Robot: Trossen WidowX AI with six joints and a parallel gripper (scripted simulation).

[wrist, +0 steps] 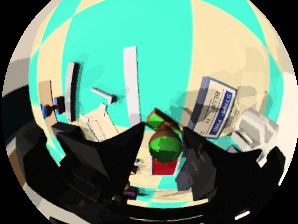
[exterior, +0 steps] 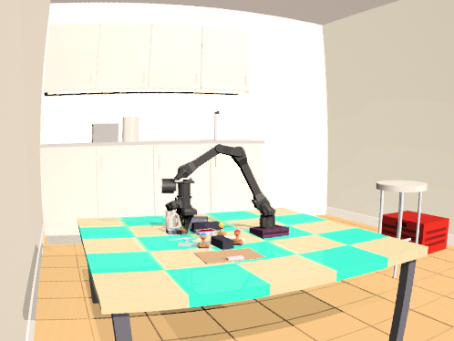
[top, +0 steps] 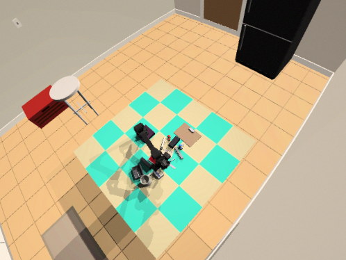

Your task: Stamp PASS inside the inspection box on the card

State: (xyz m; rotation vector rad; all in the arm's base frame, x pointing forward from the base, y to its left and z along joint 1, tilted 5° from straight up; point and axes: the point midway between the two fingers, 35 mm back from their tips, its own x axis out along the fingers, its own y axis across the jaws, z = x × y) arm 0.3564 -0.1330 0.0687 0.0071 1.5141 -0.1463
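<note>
Around the grip, wrist view: labelled blue stamp pad (top: 158,174) (exterior: 174,232) (wrist: 214,107) off to the right, near, apart from the fingers; pale cup-like item (top: 145,179) (exterior: 172,220) (wrist: 255,131) just beyond. Red item with pale border (wrist: 165,166) low in view, partly hidden behind the green knob. White strip (wrist: 131,85) ahead, with near end close to one fingertip. Pale sheet (wrist: 101,125) to the left, partly covered by the gripper; not readable as the card.

Farther off: black block (top: 174,142) (exterior: 222,242), blue-knobbed stamp (top: 180,147) (exterior: 203,239) (wrist: 46,111) and red-knobbed stamp (top: 169,137) (exterior: 237,236), all between the gripper and brown board (top: 187,134) (exterior: 214,256).

Gripper (wrist: 164,127): open around green-knobbed stamp (wrist: 166,149), low over the bench, near the pad. Wording on stamp: unreadable, so PASS unconfirmed. Knob toward the wrist camera, base away, bench-side. Long axis along the downward-pointing fingers, roughly upright; exact tilt unclear. Base edge slanting from upper left to lower right in wrist view. Contact with bench: cannot tell.
</note>
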